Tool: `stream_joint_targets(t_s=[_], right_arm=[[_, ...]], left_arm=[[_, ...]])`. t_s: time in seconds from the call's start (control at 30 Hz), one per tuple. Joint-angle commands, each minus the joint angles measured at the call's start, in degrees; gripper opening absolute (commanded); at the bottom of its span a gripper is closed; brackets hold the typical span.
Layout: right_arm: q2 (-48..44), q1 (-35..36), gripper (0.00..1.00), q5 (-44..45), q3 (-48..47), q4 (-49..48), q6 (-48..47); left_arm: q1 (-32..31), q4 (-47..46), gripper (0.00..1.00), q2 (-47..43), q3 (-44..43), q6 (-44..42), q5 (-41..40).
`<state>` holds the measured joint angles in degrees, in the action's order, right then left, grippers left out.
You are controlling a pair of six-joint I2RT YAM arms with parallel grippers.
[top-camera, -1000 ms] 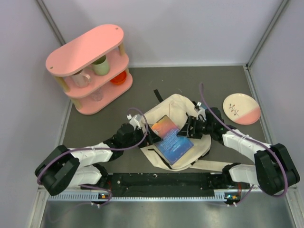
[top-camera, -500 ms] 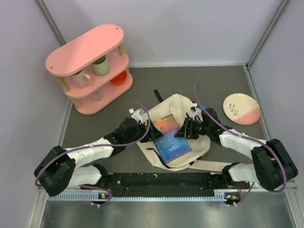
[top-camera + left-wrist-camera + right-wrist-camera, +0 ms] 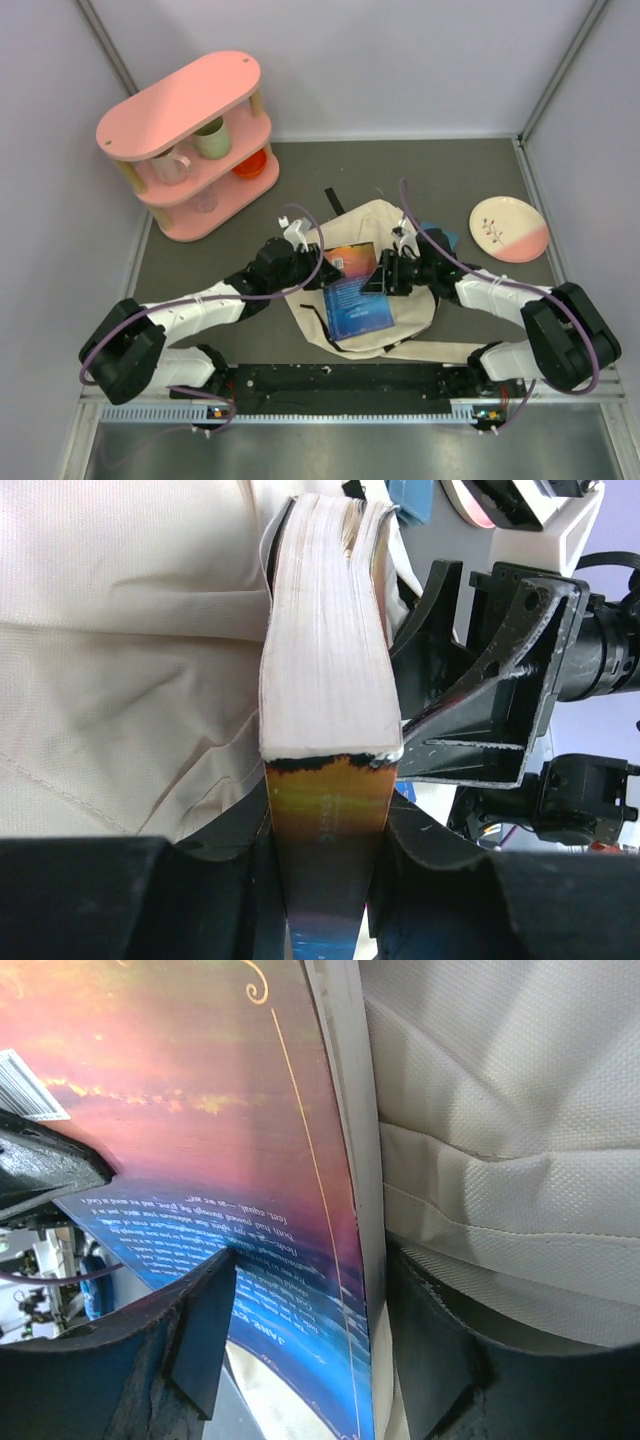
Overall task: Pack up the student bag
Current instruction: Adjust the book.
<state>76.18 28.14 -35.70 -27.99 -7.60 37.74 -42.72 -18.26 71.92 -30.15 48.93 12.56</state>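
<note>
The student bag (image 3: 400, 225), cream canvas, lies flat mid-table. A thick book (image 3: 355, 295) with an orange-to-blue cover rests on it. My left gripper (image 3: 318, 268) is at the book's left end. The left wrist view shows its fingers pressing both sides of the spine (image 3: 325, 800), so the left gripper (image 3: 325, 825) is shut on the book. My right gripper (image 3: 385, 275) is at the book's right edge. In the right wrist view, one finger (image 3: 200, 1300) lies on the cover (image 3: 200, 1140) and the other finger (image 3: 430, 1340) sits behind the page edge against the canvas (image 3: 500, 1110).
A pink three-tier shelf (image 3: 190, 140) with cups and a bowl stands at the back left. A pink and cream plate (image 3: 508, 228) lies at the right. A small blue item (image 3: 447, 238) peeks out beside the bag. Enclosure walls close in on three sides.
The book has turned from diagonal to nearly square and shifted away from the bases. My left gripper moved in and closed on its spine. The right gripper narrowed slightly on its edge.
</note>
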Motion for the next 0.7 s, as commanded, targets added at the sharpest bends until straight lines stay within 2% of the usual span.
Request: stream_joint_targets(t_s=[0.0, 0.07, 0.17, 0.27, 0.37, 0.4, 0.53, 0.67], right_arm=[[-3.1, 2.4, 0.62, -1.4, -4.5, -0.9, 0.2], [-6.5, 2.4, 0.69, 4.3, -5.8, 4.0, -0.7], [-11.6, 2.4, 0.73, 12.6, -6.7, 10.1, -1.3], [-19.8, 2.4, 0.75, 19.8, -6.4, 13.3, 0.0], [-28.4, 2.3, 0.77, 23.0, -4.6, 13.1, 2.1], [-32.5, 2.3, 0.78, 23.4, -4.2, 12.8, 2.4], [-38.4, 2.4, 0.83, 21.0, -2.8, 10.3, 5.7], [-38.1, 2.3, 0.83, 14.2, -1.5, 4.7, 14.1]], left_arm=[[-1.0, -3.1, 0.00, -1.3, -5.8, -2.6, 2.5], [-0.8, 1.8, 0.00, -2.6, -8.2, -4.4, -1.0], [-0.3, 8.1, 0.00, -5.6, -11.3, -7.4, -6.6], [1.0, 7.9, 0.00, -10.0, -12.0, -8.6, -10.0], [3.3, 7.6, 0.00, -14.3, -12.6, -8.6, -10.7], [3.9, 7.2, 0.00, -16.2, -12.6, -8.4, -11.0], [6.0, 4.1, 0.00, -20.5, -12.6, -7.6, -11.9], [6.8, -0.8, 0.00, -23.0, -12.9, -7.4, -13.9]])
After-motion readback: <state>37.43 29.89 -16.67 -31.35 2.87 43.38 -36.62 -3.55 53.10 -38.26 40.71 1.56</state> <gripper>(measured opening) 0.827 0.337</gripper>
